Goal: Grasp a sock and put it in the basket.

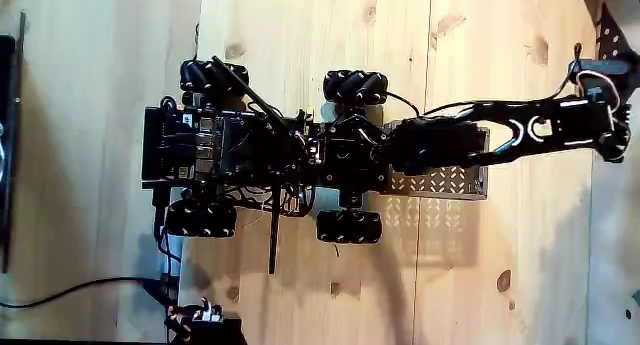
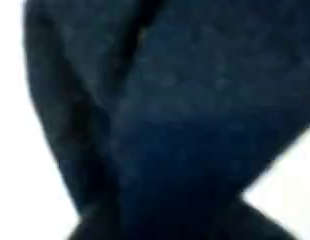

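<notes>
The sock is a dark, soft fabric with folds, very close to the lens in the wrist view and gathering to a narrow bunch at the bottom edge. My fingers are hidden behind it. In the fixed view my black arm reaches out flat to the far right, and the gripper sits at the table's right edge with a dark lump at its tip. The basket is a perforated metal tray in front of the wheeled base, under the arm's middle.
The mobile base with its black roller wheels lies across the wooden table. Cables trail off at lower left. A pale surface borders the wood at the right edge.
</notes>
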Motion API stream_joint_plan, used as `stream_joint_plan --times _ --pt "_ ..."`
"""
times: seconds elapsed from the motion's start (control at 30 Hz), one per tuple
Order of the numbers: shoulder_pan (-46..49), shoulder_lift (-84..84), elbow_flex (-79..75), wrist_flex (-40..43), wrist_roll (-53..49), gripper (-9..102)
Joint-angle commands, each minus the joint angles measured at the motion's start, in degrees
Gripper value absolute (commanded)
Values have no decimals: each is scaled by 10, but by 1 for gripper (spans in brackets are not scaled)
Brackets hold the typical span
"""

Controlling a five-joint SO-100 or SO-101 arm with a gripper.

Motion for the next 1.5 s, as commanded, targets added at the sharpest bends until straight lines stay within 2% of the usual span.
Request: stream_joint_plan --times 0.0,0.3,0.43,0.6,0.83,1.0,1.3,1.47 --pt "-10 86 -26 10 8 0" --pt "-17 270 -18 32 11 0" --pt "-25 336 -17 91 18 0" --pt "11 411 -3 150 35 0" --pt "57 476 115 211 -41 0" --pt "53 555 241 246 -71 0" --pt "37 516 247 369 -91 0" --pt "27 413 247 373 -74 0"
